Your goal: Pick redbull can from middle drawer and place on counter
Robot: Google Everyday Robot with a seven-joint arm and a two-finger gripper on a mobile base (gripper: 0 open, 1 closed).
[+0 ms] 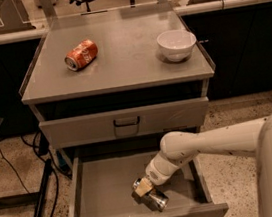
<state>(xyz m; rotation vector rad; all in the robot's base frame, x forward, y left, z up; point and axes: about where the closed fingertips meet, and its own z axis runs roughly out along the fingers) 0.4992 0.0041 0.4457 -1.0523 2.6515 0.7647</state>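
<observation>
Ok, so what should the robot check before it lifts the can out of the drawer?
1. The middle drawer is pulled open: ok.
2. The gripper is down inside it, at the redbull can: ok.
3. The can is firmly held: cannot tell.
4. The upper drawer is shut, out of the way going up: ok.
5. The counter has room between the orange soda can and the white bowl: ok.

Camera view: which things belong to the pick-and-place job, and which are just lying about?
Job: redbull can in the open middle drawer; counter; gripper, down in the drawer at the can.
Lying about: orange soda can, on its side on the counter; white bowl; upper drawer, shut.
</observation>
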